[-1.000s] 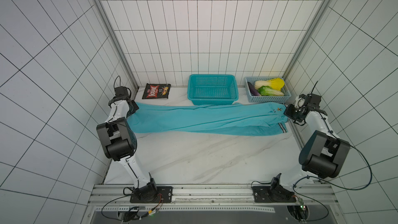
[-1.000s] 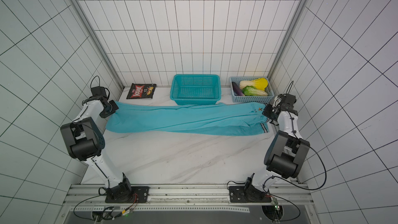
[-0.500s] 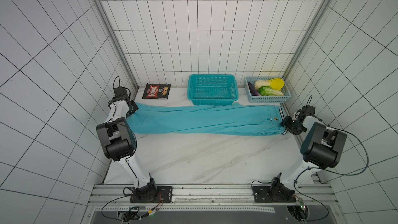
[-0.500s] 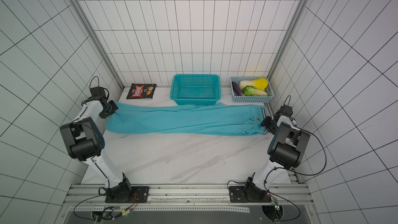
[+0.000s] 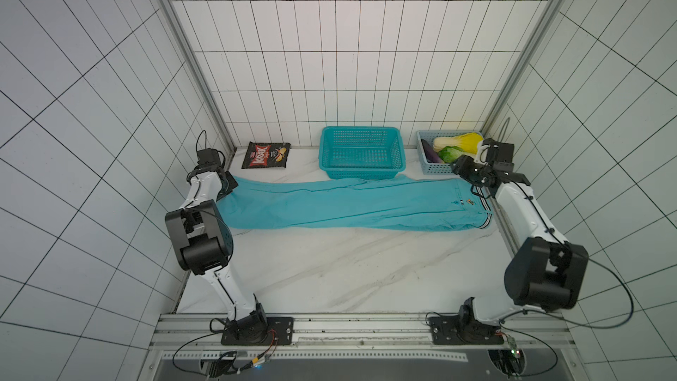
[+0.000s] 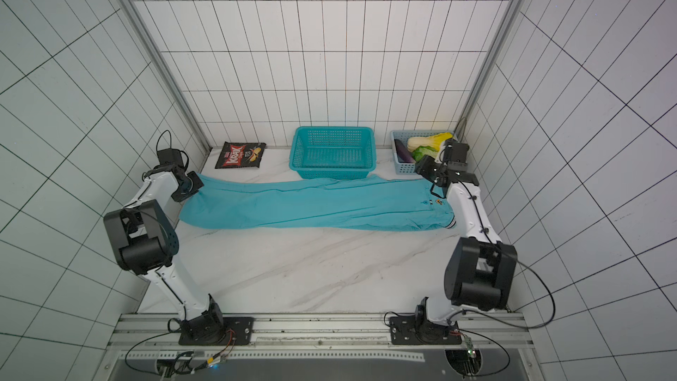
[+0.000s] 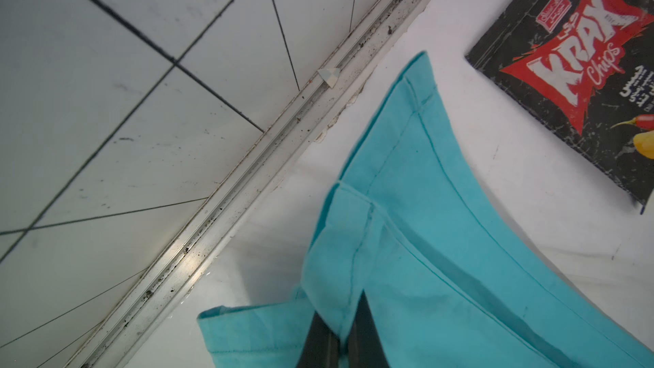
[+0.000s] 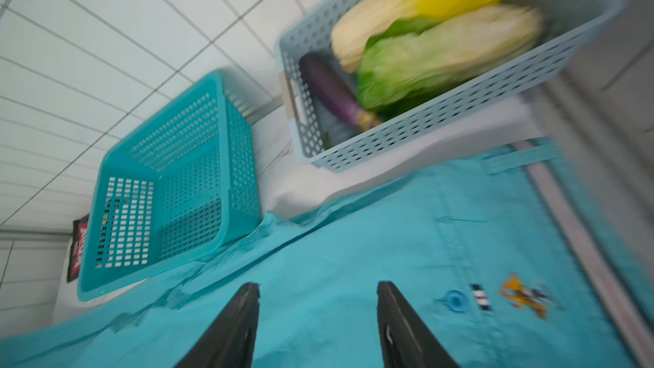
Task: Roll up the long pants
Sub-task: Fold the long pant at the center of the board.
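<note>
The left pincer (image 7: 339, 339) is clamping a fold of the pants (image 5: 348, 203) at the leg hem. In the left wrist view its 2 dark fingers (image 7: 364, 332) are pressing together with teal cloth squeezed between them. In both top views this pincer is sitting low at the cuff end, close to the side wall.

From there the pants are lying unrolled and flat on the surface (image 5: 329, 269), stretching all the way to the right pincer (image 8: 317, 286). That pincer is standing open over the waist end, its jaws well apart with nothing between them. Its wrist view is blurred, so I cannot tell whether the tips are touching the cloth.

Just beside the right pincer, a small blue button (image 8: 454, 300) and an orange embroidered badge (image 8: 522, 295) are showing on the cloth. The striped waistband (image 5: 485, 216) is running along the cloth's end, partly under the right arm.

A grey-blue basket (image 5: 436, 171) is sitting just beyond the right pincer, toward the back wall, and is holding 2 cabbages (image 8: 442, 54) and an aubergine (image 8: 329, 90). A teal basket (image 5: 362, 174) is standing between the 2 pincers, also toward the back wall, with its front wall right against the far edge of the pants. A chip bag (image 5: 265, 155) is lying just beyond the left pincer, apart from the cloth.
</note>
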Tool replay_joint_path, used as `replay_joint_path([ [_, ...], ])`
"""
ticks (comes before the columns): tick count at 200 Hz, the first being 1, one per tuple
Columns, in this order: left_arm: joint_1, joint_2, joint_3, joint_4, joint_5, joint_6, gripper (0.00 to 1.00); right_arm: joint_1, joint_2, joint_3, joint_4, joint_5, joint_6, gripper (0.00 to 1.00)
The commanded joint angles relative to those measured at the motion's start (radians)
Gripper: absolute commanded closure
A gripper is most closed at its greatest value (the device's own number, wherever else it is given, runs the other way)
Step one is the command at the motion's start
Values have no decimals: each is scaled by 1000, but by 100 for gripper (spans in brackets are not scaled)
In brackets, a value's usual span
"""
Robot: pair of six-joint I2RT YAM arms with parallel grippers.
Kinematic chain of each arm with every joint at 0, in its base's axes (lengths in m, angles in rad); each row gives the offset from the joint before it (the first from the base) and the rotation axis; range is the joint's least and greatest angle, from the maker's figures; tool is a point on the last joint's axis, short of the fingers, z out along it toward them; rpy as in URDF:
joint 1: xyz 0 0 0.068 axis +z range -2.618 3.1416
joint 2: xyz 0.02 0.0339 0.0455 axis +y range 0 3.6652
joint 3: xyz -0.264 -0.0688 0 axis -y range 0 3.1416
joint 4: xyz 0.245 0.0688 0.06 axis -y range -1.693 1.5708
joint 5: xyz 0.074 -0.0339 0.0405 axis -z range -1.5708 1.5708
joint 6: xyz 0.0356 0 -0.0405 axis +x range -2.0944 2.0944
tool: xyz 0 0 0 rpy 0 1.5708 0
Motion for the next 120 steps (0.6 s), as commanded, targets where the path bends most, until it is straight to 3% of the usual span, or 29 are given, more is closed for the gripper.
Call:
replay_joint_path([
  [1,-85,-76,49,-28,-30,-17,100,56,153,-58,-58,-6,14,46],
  [37,-305,-124,92,-58,-100,-39,100,61,197,-89,-9,-51,5,48],
  [61,-473,-103,139,-76,-95,-131,100,61,179,-72,-33,-47,-20,48],
  [91,-730,-15,247,-94,-107,-211,100,41,124,-56,-64,-32,-46,48],
  [120,-933,110,435,-114,-104,-279,100,-23,51,-48,-91,-74,-48,47],
])
